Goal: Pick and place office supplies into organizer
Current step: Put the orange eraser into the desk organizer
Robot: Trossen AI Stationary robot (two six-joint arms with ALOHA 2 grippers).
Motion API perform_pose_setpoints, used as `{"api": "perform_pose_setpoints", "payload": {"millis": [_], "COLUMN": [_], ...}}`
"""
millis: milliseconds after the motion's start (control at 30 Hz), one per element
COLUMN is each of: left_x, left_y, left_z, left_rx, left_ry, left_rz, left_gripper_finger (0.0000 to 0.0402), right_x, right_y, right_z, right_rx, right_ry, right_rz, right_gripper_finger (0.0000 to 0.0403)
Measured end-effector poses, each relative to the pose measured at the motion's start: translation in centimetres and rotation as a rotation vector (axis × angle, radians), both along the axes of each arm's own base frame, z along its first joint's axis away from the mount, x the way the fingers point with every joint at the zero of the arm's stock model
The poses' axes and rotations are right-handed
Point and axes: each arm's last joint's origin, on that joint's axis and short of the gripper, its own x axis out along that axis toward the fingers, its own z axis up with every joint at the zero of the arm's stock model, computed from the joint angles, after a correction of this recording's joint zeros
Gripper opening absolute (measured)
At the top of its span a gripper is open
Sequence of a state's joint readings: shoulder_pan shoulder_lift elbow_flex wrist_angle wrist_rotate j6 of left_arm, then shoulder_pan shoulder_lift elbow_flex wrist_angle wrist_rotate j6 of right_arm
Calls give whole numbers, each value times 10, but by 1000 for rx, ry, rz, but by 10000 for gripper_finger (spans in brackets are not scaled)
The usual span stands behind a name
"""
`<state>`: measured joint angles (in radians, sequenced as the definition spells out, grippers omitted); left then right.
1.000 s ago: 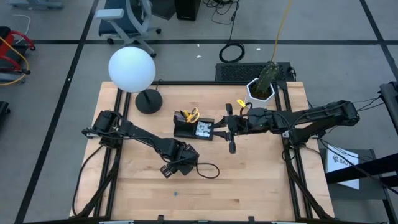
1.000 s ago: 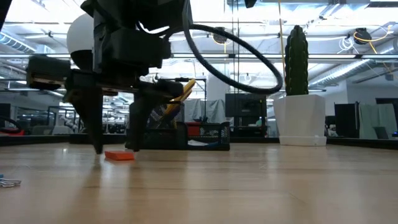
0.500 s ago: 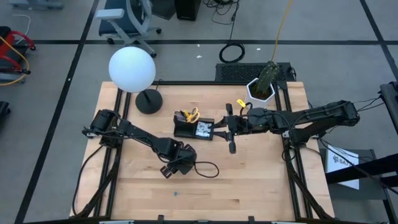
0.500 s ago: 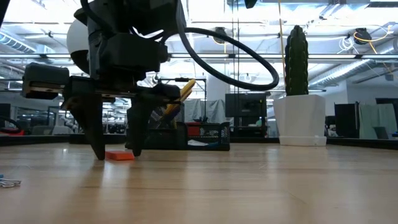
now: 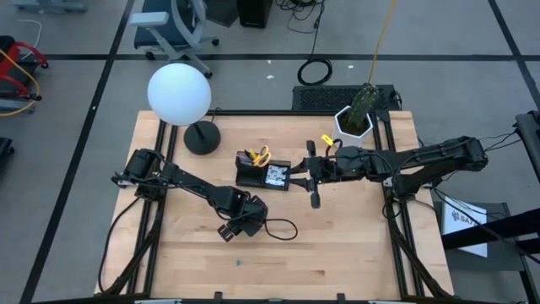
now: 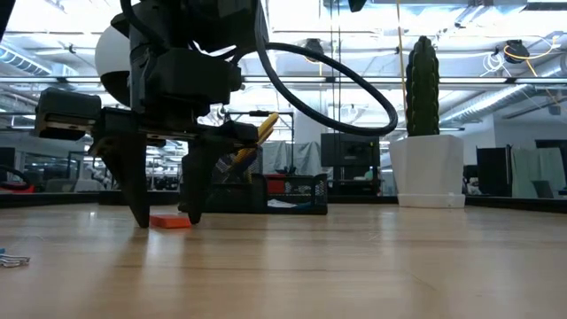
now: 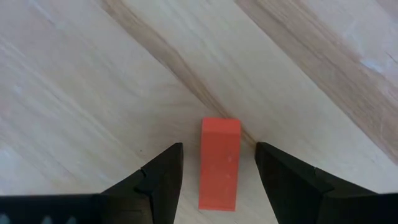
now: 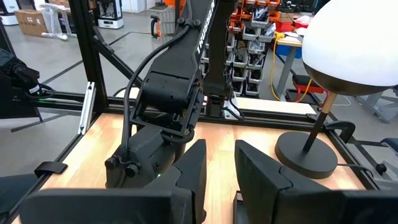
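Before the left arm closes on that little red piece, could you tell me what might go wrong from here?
1. The red eraser lies flat between the left gripper's open fingers, which already reach the table; closing could scrape the wood or squeeze the piece out.
2. It looks small and low, so the grip may catch only its edges and slip.
3. The right gripper hangs beside the organizer, so the arms could crowd each other at delivery.
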<state>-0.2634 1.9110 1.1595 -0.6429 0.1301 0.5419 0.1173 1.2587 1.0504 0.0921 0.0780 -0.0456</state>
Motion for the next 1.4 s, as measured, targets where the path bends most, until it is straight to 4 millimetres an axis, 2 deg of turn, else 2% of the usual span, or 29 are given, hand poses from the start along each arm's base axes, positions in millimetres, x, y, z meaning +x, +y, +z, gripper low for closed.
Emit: {"api": "perform_pose_setpoints", "payload": {"millis": [467, 567, 800, 933, 1400], "left_x": [0, 0, 1, 1, 1], "left_y": [-1, -1, -2, -2, -2], "left_z": [-1, -1, -1, -1, 0], "left_rx": [-21, -27, -37, -38, -16], "left_ry": [3, 2, 1, 2, -8], "left_rz": [9, 8, 21, 23, 22], "left_gripper_finger": [207, 181, 90, 60, 69], "right_x": [0, 0, 0, 0, 0], "right_y": [0, 0, 0, 0, 0], "right_z": [0, 0, 0, 0, 0], "right_rx": [0, 0, 0, 0, 0], "right_ry": [0, 0, 0, 0, 0], "right_rz": [0, 0, 0, 0, 0], "right_gripper_finger": [75, 75, 75, 75, 75]}}
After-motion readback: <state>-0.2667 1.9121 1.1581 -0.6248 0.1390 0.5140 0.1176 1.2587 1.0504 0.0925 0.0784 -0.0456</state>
